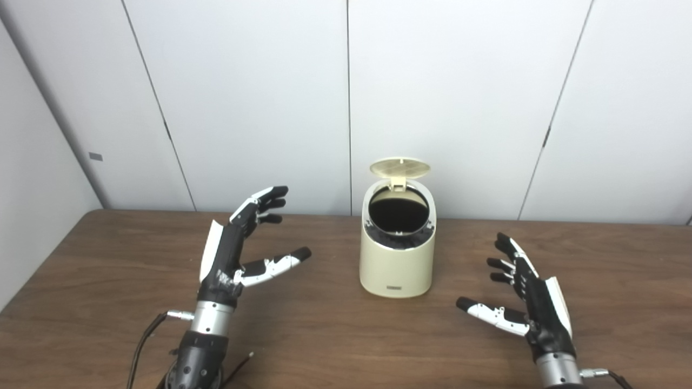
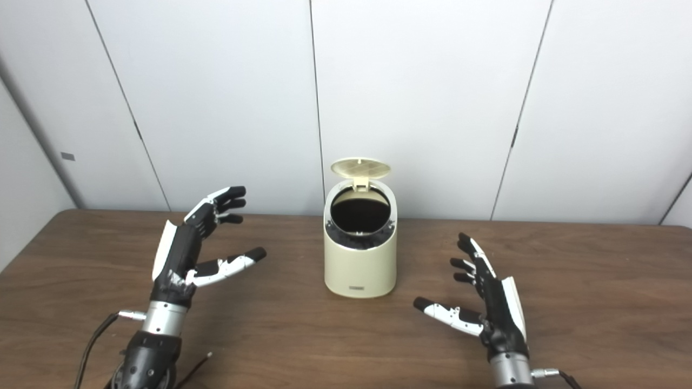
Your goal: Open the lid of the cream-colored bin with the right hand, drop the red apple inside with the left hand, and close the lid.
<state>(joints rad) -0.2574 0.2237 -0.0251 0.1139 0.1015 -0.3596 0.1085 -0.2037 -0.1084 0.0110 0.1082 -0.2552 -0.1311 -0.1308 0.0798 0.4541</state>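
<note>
Left eye view and right eye view take in the same tabletop, so I tell it once, from the left side across. Along the left edge a grey wall (image 1: 32, 162) runs back to the corner, and white panels (image 1: 448, 97) close off the far side behind the brown wooden table (image 1: 335, 335).

First comes the left hand (image 1: 238, 243), raised above the table on its dark forearm, palm turned inward toward the middle. Its fingers (image 1: 267, 202) are apart and gently curled at the top, the thumb (image 1: 278, 263) stretched out beneath them toward the bin. Nothing sits between them; the hand is empty. A thin cable (image 1: 143, 337) trails from the wrist down to the bottom edge.

In the middle of the table stands the cream-colored bin (image 1: 397, 267), upright, well apart from both hands. Its lid (image 1: 400, 168) is swung up and back on the rear hinge, showing its ribbed underside, and the round mouth below it is open. The inside is dark, and I cannot tell what lies in it. No red apple shows anywhere on the table.

To the right, the right hand (image 1: 527, 294) hovers lower over the table, palm facing the bin. Its digits are spread, pointing up and away, with the thumb reaching left. It holds nothing either.
</note>
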